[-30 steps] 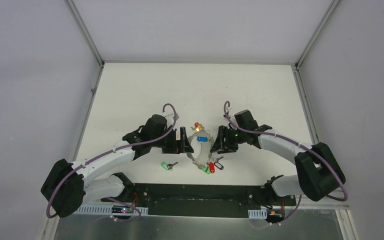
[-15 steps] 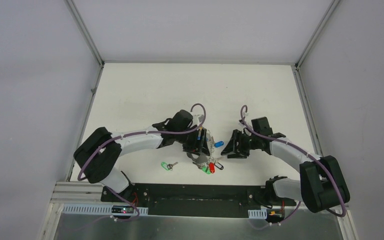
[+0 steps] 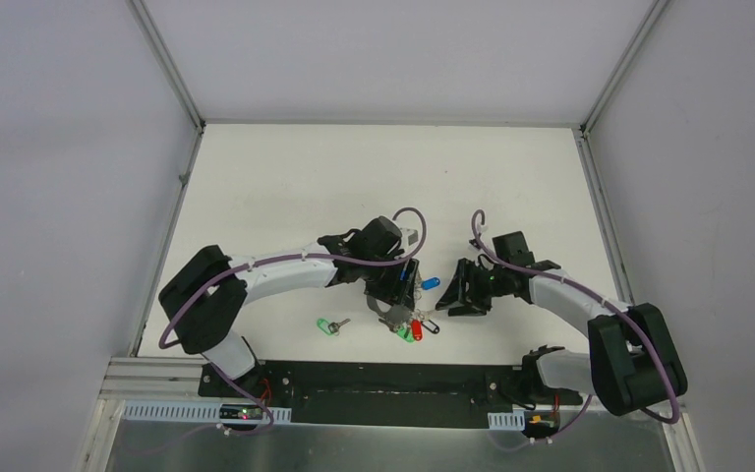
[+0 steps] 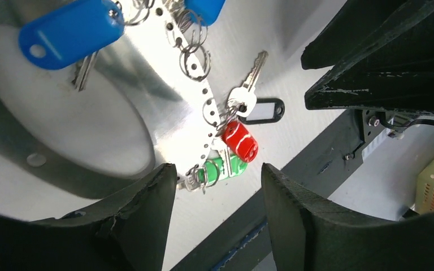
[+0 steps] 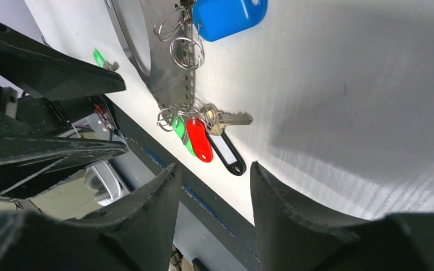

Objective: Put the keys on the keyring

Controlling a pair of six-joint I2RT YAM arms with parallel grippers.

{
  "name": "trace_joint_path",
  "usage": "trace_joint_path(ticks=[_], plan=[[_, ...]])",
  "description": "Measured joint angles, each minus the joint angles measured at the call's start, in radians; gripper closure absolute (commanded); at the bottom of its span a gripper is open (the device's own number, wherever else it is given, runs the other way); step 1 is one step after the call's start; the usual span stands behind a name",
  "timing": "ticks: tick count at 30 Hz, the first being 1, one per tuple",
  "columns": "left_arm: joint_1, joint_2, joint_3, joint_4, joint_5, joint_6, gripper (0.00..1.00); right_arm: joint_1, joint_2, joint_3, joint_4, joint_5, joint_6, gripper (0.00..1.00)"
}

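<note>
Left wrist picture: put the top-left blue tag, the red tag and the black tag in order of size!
1. Blue oval plastic tag: biggest, maybe just nearest the camera.
2. Red plastic tag and black-rimmed oval tag: look alike, can't rank.

White table: a grey metal keyring sits near the front edge. A red tag, a green tag, a black tag and a silver key are bunched at its near end. A blue-tagged key lies just beside the ring's far part. A green-tagged key lies alone to the left. The ring, partly hidden from above, appears to lie flat.
</note>
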Motion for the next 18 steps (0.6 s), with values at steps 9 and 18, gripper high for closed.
trace_joint_path(ticks=[9, 18], plan=[[0.086, -0.119, -0.122, -0.013, 0.005, 0.0, 0.43, 0.113, 0.117, 0.132, -0.027, 0.034, -0.029, 0.56], [0.097, -0.174, -0.149, 0.011, 0.033, 0.018, 0.45, 0.214, 0.229, 0.242, -0.025, 0.053, -0.057, 0.63]])
